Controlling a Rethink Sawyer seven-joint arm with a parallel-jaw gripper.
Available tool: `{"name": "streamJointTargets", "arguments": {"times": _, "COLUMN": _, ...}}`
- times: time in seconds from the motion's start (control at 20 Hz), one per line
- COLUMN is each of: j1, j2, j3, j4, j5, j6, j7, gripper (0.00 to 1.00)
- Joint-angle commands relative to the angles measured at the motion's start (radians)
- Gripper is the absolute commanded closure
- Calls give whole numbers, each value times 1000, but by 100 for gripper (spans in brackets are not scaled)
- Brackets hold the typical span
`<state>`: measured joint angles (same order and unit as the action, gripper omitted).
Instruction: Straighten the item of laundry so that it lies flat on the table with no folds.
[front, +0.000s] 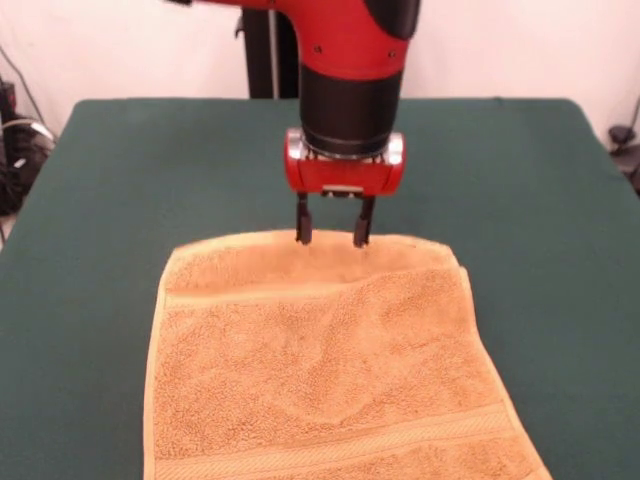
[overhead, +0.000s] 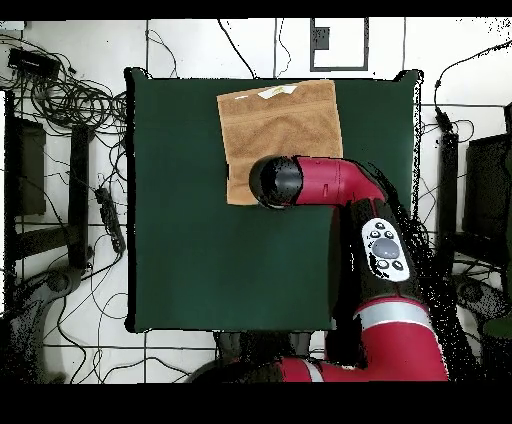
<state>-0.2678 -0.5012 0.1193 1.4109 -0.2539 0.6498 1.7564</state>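
The orange-tan towel (front: 330, 370) lies spread on the green table (front: 100, 200), reaching past the near edge of the front view. It has soft wrinkles across its middle, and its right far corner is slightly turned up. My gripper (front: 333, 235) points straight down with its fingers (front: 303, 232) apart, tips at the towel's far edge, holding nothing. In the overhead view the towel (overhead: 280, 130) sits at the table's (overhead: 180, 250) top centre with its white label (overhead: 278, 91) at the top edge. My arm's wrist (overhead: 276, 182) covers the towel's lower edge and hides the gripper.
The robot's pedestal (front: 270, 60) stands behind the table's far side. Cables and equipment (overhead: 70, 100) lie on the floor to the left of the table, and more cables (overhead: 445, 120) to the right. Green cloth shows on both sides of the towel.
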Motion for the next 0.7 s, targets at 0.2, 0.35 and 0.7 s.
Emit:
{"name": "streamJointTargets", "arguments": {"times": 0.2, "j1": 7, "j2": -76, "j3": 92, "j4": 49, "j5": 37, "j6": 103, "j7": 7, "gripper": 0}}
{"name": "streamJointTargets", "arguments": {"times": 0.35, "j1": 9, "j2": -79, "j3": 94, "j4": 49, "j5": 38, "j6": 103, "j7": 13, "gripper": 0}}
{"name": "streamJointTargets", "arguments": {"times": 0.7, "j1": 15, "j2": -28, "j3": 99, "j4": 3, "j5": 19, "j6": 62, "j7": 12, "gripper": 0}}
